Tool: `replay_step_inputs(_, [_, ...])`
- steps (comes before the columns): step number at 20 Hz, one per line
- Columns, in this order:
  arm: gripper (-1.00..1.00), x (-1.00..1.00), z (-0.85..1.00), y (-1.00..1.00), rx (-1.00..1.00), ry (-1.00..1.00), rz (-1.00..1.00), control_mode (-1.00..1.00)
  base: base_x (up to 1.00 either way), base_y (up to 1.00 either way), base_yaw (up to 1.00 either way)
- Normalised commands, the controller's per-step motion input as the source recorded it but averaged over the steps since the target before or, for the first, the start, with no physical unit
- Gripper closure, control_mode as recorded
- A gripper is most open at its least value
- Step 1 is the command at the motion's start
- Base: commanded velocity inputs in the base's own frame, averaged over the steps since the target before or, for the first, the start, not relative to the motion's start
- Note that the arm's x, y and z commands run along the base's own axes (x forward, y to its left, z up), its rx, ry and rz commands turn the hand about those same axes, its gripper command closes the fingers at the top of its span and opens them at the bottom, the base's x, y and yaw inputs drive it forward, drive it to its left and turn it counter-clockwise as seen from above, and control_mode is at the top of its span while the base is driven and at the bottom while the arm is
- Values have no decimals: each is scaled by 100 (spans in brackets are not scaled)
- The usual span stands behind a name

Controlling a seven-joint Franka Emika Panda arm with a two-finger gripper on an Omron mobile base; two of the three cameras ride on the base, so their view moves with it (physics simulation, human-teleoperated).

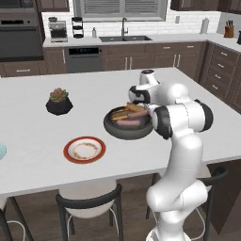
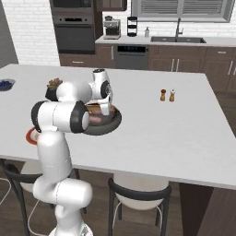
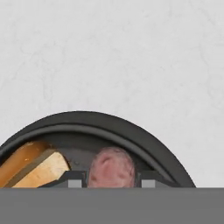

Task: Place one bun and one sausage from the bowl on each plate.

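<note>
At the bottom centre of the hand view, the gripper (image 3: 112, 181) is open around a pinkish-brown cylindrical sausage (image 3: 112, 168) inside the wide dark grey bowl (image 3: 131, 133). In the left base view's lower left, the white red-rimmed plate (image 1: 70, 151) lies bare, so I judge nothing delivered yet.

The pale blue plate (image 1: 1, 151) is cut off by the picture's left edge; the arm hides part of the bowl (image 2: 108, 125).
</note>
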Motion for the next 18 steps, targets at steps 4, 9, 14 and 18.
replay_step_inputs(4, [100, -41, 79, 2, 10, -12, -9, -100, 0, 0, 0])
replay_step_inputs(9, [100, -64, 61, 64, 9, -1, 0, -100, 0, 0, 0])
replay_step_inputs(14, [100, -74, 18, 100, 1, 1, 6, -100, 0, 0, 0])
replay_step_inputs(18, [100, -76, 1, 100, 0, 0, 7, -100, 0, 0, 0])
